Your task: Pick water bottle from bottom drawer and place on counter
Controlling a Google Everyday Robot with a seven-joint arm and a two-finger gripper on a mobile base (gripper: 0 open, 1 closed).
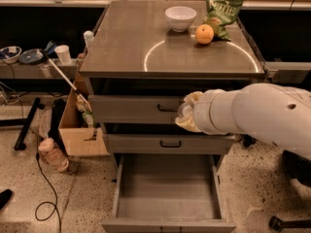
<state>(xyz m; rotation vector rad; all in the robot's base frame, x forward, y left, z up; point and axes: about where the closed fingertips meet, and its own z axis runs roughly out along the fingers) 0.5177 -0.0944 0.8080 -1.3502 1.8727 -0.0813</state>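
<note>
Gripper (188, 114) clasps the water bottle (182, 111) — level with the top drawer (131, 109).

A thick, smooth white plastic arm (262, 113), rounded like a fat tube, has a ringed seam where its wrist collar begins and one small dark spot on its upper side (what it is cannot be made out). At its end, the pale cream-yellow gripper (187, 113) is just before the top grey metal drawer front (131, 109).
</note>
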